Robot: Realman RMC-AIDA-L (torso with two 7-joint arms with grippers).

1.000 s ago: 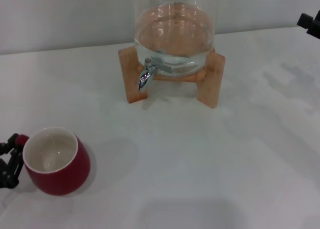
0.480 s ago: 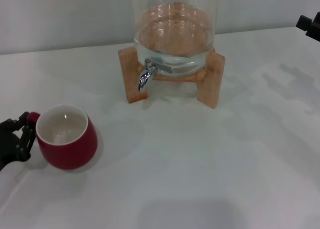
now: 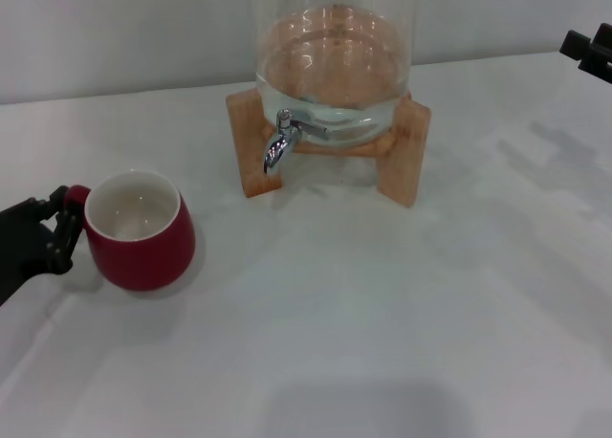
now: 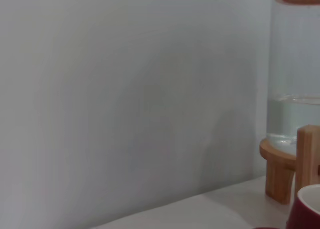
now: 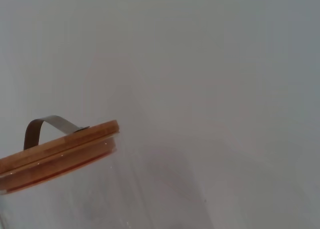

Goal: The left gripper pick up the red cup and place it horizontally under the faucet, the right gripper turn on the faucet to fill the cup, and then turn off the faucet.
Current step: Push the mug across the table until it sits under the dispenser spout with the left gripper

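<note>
The red cup [image 3: 141,231] stands upright at the left of the white table, its white inside showing. My left gripper [image 3: 63,229] comes in from the left edge and is shut on the cup's small handle. A sliver of the cup's rim [image 4: 308,208] also shows in the left wrist view. The chrome faucet [image 3: 278,142] juts from the front of the clear glass jar [image 3: 335,65], farther back and to the right of the cup, with its spout over bare table. Only a black bit of my right gripper [image 3: 588,50] shows at the far right edge, high and away from the faucet.
The jar rests on a wooden stand [image 3: 402,151] whose legs flank the faucet. The left wrist view shows one stand leg [image 4: 306,156] close by. In the right wrist view is the jar's wooden lid [image 5: 57,149] with a metal strap. A grey wall runs behind the table.
My left gripper has carried the cup away from the table's front edge and to the right, closer to the faucet. The right gripper has barely shifted.
</note>
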